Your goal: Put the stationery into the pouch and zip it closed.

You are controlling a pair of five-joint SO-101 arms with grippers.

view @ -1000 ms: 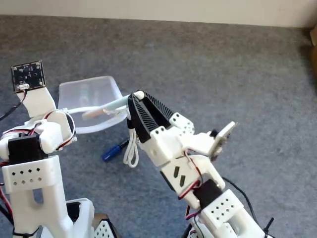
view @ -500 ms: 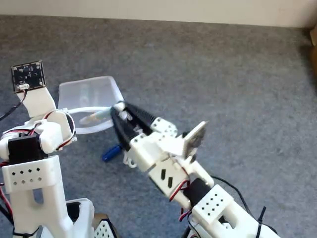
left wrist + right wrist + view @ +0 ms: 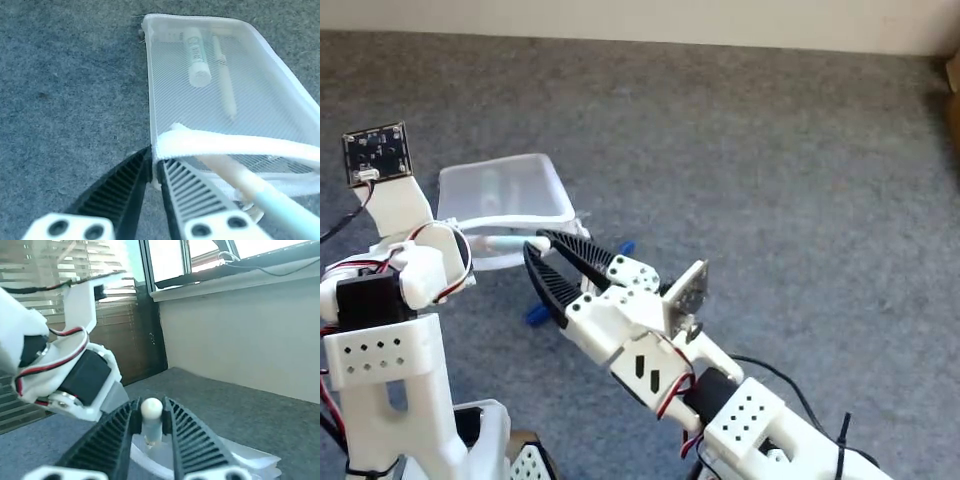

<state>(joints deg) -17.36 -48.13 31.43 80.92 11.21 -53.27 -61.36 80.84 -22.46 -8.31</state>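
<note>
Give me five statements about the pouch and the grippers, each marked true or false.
1. The left gripper pinches the pouch at its rim. True.
2. The pouch is zipped shut. False: its mouth is open.
3. The right gripper holds a pen. True.
4. The pouch is empty. False: a tube and a white pen lie inside.
5. A blue pen lies on the carpet. True.

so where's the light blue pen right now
High view, left side: the light blue pen sits clamped in the right pincer, its front end poking into the open mouth of the pouch, beside the left pincer pinching the rim.
</note>
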